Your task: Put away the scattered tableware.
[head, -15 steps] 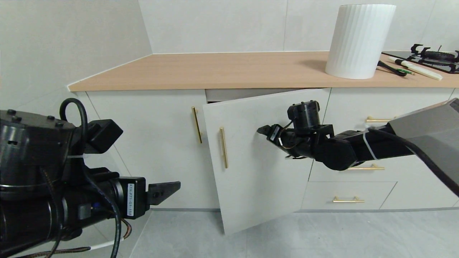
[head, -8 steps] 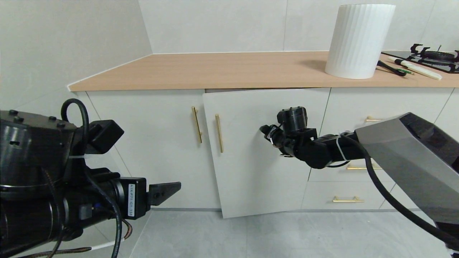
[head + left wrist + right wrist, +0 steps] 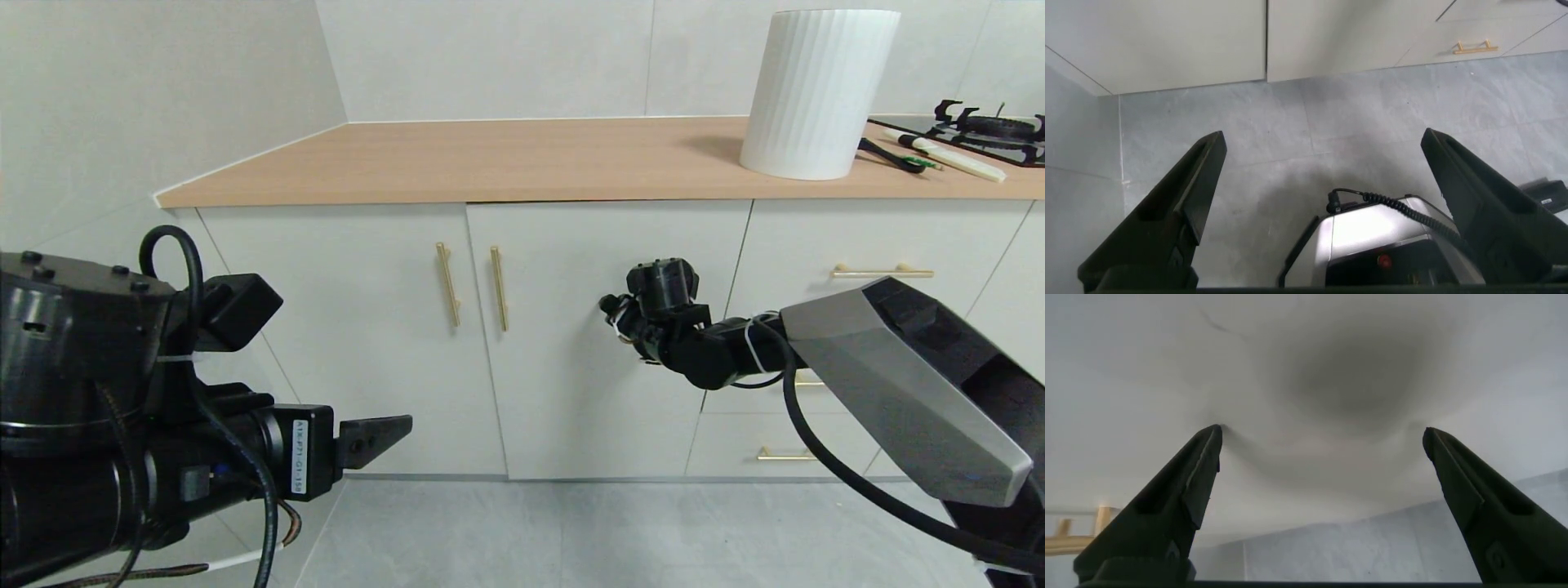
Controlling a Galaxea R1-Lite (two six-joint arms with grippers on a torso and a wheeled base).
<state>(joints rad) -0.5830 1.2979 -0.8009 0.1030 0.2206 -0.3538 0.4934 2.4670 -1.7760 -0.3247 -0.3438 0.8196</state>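
Note:
My right gripper (image 3: 609,309) stands open with its fingertips against the white cabinet door (image 3: 571,384) below the wooden counter (image 3: 490,159). That door is flush with the cabinet front, and in the right wrist view its panel (image 3: 1331,367) lies just beyond the right gripper (image 3: 1323,433). My left gripper (image 3: 377,437) hangs low at the left, open and holding nothing, over the grey floor (image 3: 1290,139). On the counter's far right lie a black utensil (image 3: 891,155) and a cream-handled utensil (image 3: 951,157).
A tall white ribbed container (image 3: 819,91) stands on the counter beside the utensils. A black stove grate (image 3: 992,126) sits at the far right. Gold handles (image 3: 498,287) mark the doors, with drawers (image 3: 878,271) to the right. The wall corner closes in on the left.
The cabinet door swung from ajar to fully closed as my right gripper pushed it in toward the cabinet. My left arm has not moved.

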